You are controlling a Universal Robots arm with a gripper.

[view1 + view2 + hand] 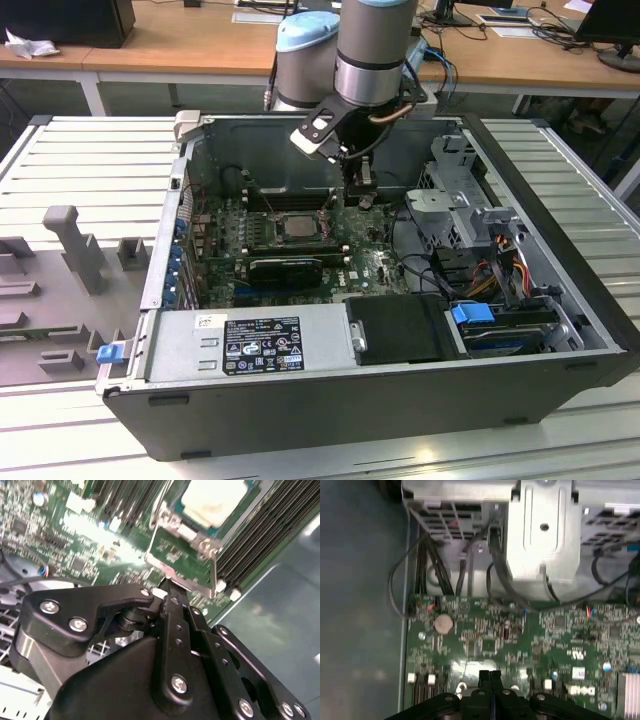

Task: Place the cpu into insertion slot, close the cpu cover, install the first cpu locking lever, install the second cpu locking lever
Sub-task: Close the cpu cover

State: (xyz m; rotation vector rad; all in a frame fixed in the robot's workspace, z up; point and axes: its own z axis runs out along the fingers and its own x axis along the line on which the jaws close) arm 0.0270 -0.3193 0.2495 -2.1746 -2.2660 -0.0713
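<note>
Pincer [167, 586] narrow: fingers pressed together, nothing between them. Tips low over green motherboard [520, 635], inside open computer case [560, 300]. Cpu [212, 497] lies pale face up in insertion slot [176, 527], just beyond pincer tips, apart from them.

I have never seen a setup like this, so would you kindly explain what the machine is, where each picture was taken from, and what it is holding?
It is one robot arm reaching into an open computer case that lies on a slatted table. The exterior view comes from a camera off the arm; both wrist views come from cameras riding near its wrist, looking past the black gripper at the green motherboard. The gripper is shut and seems to hold nothing. In the second wrist view the cpu sits in its slot, a little ahead of the gripper.
</note>
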